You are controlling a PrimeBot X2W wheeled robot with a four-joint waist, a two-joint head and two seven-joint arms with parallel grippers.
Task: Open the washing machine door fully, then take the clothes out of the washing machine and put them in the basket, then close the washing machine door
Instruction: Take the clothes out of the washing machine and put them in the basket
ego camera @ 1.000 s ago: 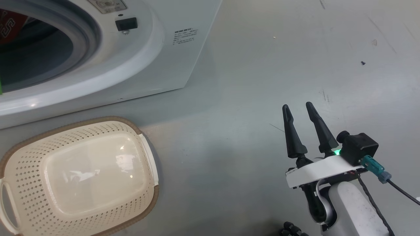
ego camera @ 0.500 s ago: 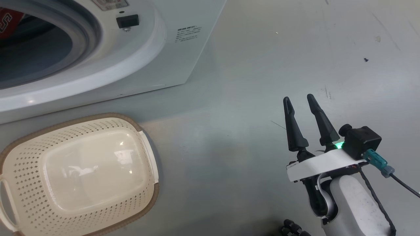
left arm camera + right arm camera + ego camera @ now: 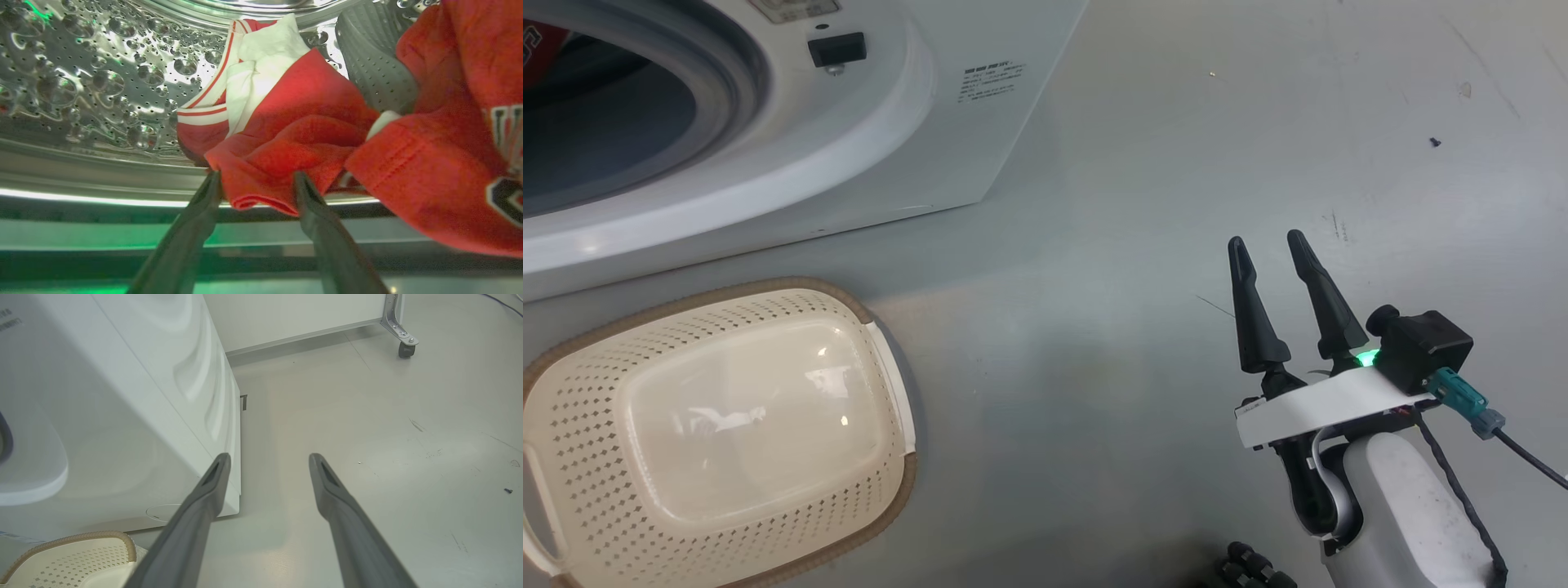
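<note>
Inside the steel drum (image 3: 81,81) of the washing machine (image 3: 947,122) lie the clothes: a red garment with white stripes (image 3: 294,134) and a second red one with lettering (image 3: 441,163) to its right. My left gripper (image 3: 256,175) is open, and its two fingers straddle the lower fold of the striped garment. A bit of red cloth (image 3: 535,45) shows in the drum mouth. The cream basket (image 3: 792,287) sits on the floor in front of the machine with nothing in it. My right gripper (image 3: 1265,239) hangs open over bare floor to the right, holding nothing. The washing machine door is out of view.
The door latch slot (image 3: 837,51) sits on the white front ring. The machine's corner (image 3: 235,498) is just left of my right gripper (image 3: 269,458), with the basket rim (image 3: 73,539) below it. A frame's caster wheel (image 3: 405,349) stands by the far wall. Grey floor spreads to the right.
The head view has shifted slightly. My right gripper sits a little higher in the picture and is still open. The basket and the machine stay where they were.
</note>
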